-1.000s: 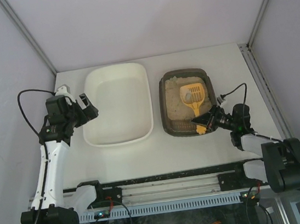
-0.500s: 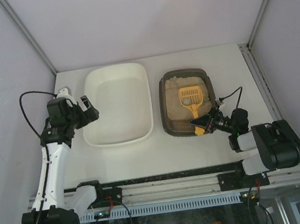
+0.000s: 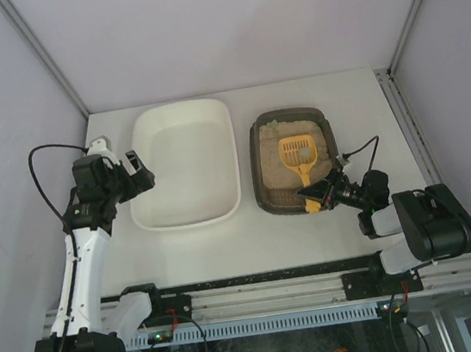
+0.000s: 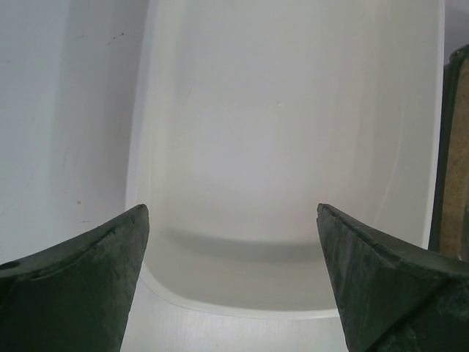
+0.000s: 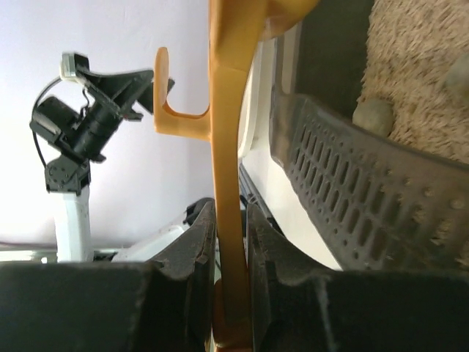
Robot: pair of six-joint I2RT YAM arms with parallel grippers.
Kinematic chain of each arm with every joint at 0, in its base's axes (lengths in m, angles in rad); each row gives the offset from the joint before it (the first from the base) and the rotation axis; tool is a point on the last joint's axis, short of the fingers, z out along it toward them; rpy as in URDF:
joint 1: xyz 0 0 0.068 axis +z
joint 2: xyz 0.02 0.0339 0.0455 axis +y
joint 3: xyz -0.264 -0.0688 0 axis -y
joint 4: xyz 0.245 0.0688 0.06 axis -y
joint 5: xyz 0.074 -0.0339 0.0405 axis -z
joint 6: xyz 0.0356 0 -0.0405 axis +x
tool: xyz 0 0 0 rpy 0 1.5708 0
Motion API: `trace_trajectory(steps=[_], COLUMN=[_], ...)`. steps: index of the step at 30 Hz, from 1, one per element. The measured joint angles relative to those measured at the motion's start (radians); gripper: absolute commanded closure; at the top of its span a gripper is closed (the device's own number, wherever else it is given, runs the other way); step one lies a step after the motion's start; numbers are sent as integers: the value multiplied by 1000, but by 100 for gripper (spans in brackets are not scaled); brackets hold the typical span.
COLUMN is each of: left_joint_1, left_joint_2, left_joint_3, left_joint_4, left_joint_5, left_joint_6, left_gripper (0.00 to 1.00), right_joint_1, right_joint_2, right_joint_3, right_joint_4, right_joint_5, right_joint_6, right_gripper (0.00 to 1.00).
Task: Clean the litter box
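The litter box (image 3: 258, 169) is a dark grey-brown tray with beige litter, right of centre on the table. A yellow slotted scoop (image 3: 299, 155) lies over the litter with a small grey clump on its head. My right gripper (image 3: 323, 194) is shut on the scoop's handle (image 5: 229, 183) at the box's near right corner. The right wrist view shows the box's slotted rim (image 5: 352, 198), litter and a grey clump (image 5: 372, 116). My left gripper (image 3: 138, 171) is open and empty at the left rim of the cream-white tub (image 3: 183, 161); its fingers (image 4: 80, 286) frame the tub's rim (image 4: 242, 301).
The white tub stands just left of the litter box, their long sides nearly touching. Pale walls with metal posts close off the back and sides. A black rail runs along the table's near edge (image 3: 257, 275).
The right gripper has barely moved, and the scoop's head has stayed in nearly the same spot in the box. The left gripper has barely moved.
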Motion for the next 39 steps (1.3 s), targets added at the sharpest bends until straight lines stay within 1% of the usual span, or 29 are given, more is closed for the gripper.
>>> trace_trajectory(steps=[3,6,8,11,13,16,19,22,24,25,27,29,32,35,39], left_joint_1=[0,0,1,3,6,14,70,205,290,318,349,362,372,375,376], left_joint_2=[-6,-14,-16,-17,-16,1,56,145,229,273,351,410,451,460,477], left_joint_3=[-10,-20,-21,-21,-18,12,97,205,281,318,374,404,406,410,449], left_joint_4=[5,4,5,6,7,-3,-50,-107,-160,-189,-238,-278,-333,-377,-432], left_joint_5=[1,1,0,-9,-29,-79,-60,26,66,80,100,116,143,167,214], left_joint_6=[3,9,9,18,58,163,259,305,325,335,351,363,376,397,438], left_gripper=[0,0,0,4,0,0,0,0,1,1,1,1,1,0,0], right_joint_1=[-27,2,12,1,2,32,103,195,267,301,404,517,663,765,886], right_joint_2=[-20,-79,-155,-263,-314,-394,-459,-466,-433,-411,-338,-243,-91,42,214], right_joint_3=[-3,0,3,14,32,96,201,350,459,505,637,781,970,1108,1266], right_joint_4=[-11,-102,-204,-362,-463,-666,-875,-1060,-1170,-1217,-1352,-1479,-1623,-1755,-1945], right_joint_5=[2,6,4,13,22,55,106,162,204,225,316,416,559,699,927], right_joint_6=[-4,-47,-98,-174,-217,-298,-388,-479,-533,-557,-620,-680,-751,-801,-866], right_gripper=[100,100,100,100,100,100,100,100,100,100,100,100,100,100,100])
